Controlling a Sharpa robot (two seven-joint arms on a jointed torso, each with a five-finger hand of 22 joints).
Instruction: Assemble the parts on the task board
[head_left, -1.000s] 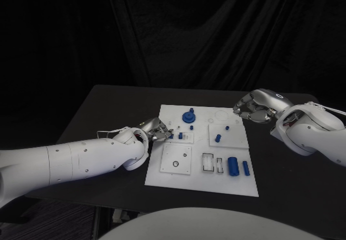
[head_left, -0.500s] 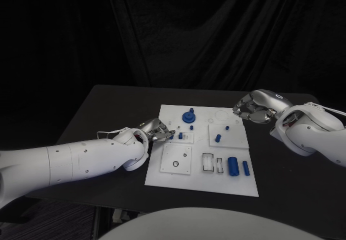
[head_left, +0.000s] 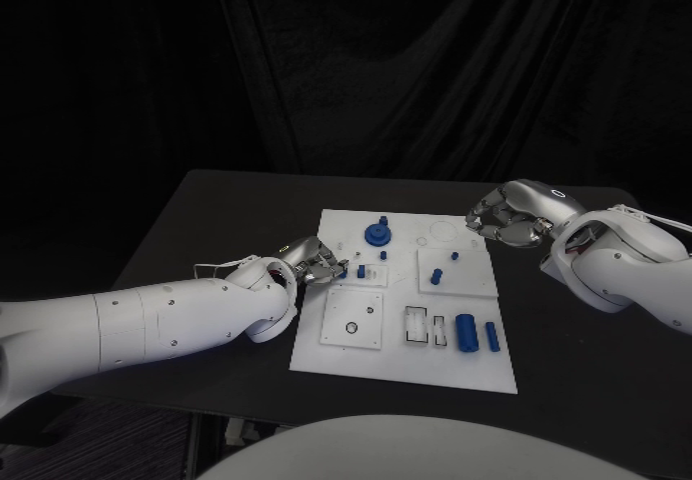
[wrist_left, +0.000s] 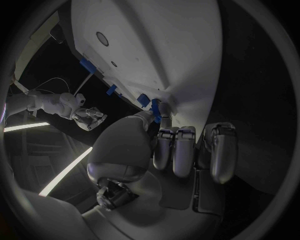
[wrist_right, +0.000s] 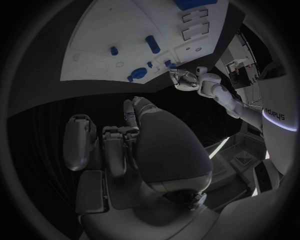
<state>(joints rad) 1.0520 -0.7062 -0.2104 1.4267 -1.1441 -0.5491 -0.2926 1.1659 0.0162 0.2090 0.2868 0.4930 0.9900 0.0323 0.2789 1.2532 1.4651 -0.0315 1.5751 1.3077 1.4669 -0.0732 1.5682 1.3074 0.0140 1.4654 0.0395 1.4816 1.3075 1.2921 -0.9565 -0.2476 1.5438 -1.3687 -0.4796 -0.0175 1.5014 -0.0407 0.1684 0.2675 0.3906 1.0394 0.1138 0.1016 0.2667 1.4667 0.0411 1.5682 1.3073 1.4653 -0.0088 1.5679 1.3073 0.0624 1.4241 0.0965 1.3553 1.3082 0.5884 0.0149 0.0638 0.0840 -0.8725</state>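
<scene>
We located the task board at the centre of the black table. The left hand rested at the board's left edge, fingers curled narrowly, pinching a small blue part just over that edge. The right hand hung off the board's far right corner, fingers curled in (we could not tell whether it held anything). A large blue cylinder lay near the board's near right corner.
</scene>
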